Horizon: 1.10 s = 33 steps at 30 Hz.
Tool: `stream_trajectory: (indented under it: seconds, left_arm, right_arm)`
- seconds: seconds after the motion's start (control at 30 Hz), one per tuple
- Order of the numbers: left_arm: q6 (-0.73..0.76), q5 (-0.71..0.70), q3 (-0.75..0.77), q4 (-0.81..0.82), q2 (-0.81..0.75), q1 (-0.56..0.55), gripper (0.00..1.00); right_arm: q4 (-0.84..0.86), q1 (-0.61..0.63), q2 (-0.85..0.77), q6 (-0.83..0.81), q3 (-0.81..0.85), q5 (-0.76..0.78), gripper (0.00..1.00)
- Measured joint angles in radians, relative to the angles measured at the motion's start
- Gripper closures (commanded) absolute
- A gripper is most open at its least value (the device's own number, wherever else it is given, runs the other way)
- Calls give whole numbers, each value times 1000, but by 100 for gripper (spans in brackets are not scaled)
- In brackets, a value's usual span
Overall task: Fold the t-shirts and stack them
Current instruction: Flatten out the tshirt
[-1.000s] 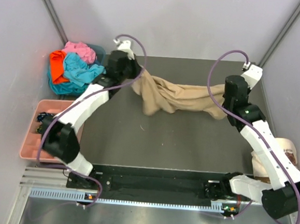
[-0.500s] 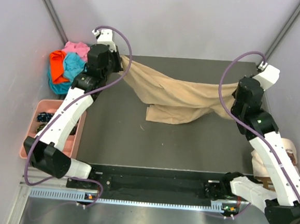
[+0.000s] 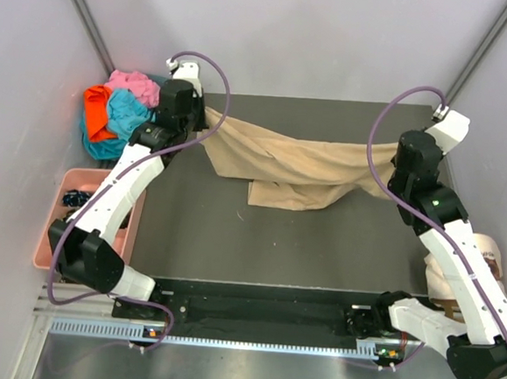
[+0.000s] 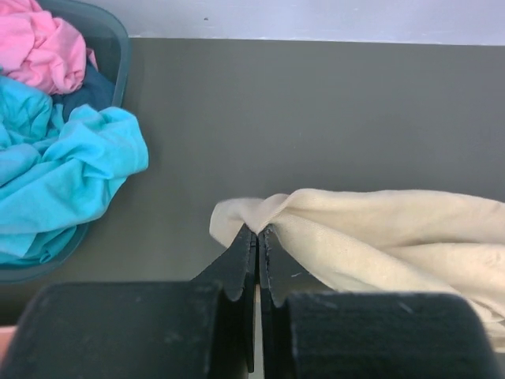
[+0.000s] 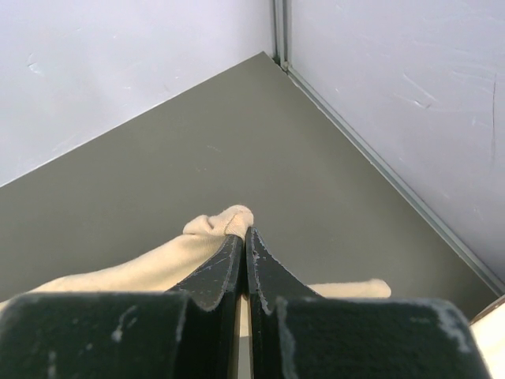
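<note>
Here, 2 end effectors (image 4: 257, 230) (image 5: 245, 230) pinch corners of tan t-shirt (image 3: 291, 162).

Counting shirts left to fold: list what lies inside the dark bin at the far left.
Pink shirt, orange shirt and turquoise shirt, crumpled together. Whatever lies beneath them is covered.

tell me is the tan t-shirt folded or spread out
Neither: the tan t-shirt hangs bunched and stretched between both pairs of shut jaws, its middle sagging.

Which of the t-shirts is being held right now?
The tan t-shirt: it alone is stretched between both arms' shut jaws. The turquoise shirt, orange shirt and pink shirt lie bunched in the far-left bin.
</note>
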Motion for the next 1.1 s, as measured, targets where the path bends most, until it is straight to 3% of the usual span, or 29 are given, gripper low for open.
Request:
stream_trajectory:
  seconds: [0.37, 0.53, 0.63, 0.77, 0.8, 0.9, 0.93, 1.03, 1.1]
  left_arm:
    - [-8, -5, 16, -180, -120, 0, 100]
    - [-12, -50, -2, -150, -220, 0, 100]
    - [-12, -88, 8, -72, -131, 0, 100]
    - [-12, -132, 108, 52, 197, 6, 100]
    - [-13, -139, 144, 82, 305, 8, 94]
    - [-18, -153, 257, 101, 598, 18, 58]
    - [-20, -154, 294, 91, 683, 23, 38]
    - [-31, -161, 393, 63, 848, 40, 6]
    - [-41, -172, 426, 45, 885, 52, 1]
  right_arm:
    - [-5, 0, 2, 20, -25, -26, 100]
    - [-5, 0, 33, 34, -27, -52, 100]
    - [-5, 0, 58, 44, -30, -77, 100]
    - [-13, 0, 66, 55, -44, -113, 100]
    - [-18, 0, 66, 56, -45, -122, 100]
    - [-20, 0, 66, 63, -46, -142, 100]
    - [-21, 0, 66, 63, -46, -147, 100]
    - [-21, 0, 66, 64, -46, -154, 100]
    - [-21, 0, 66, 67, -46, -155, 100]
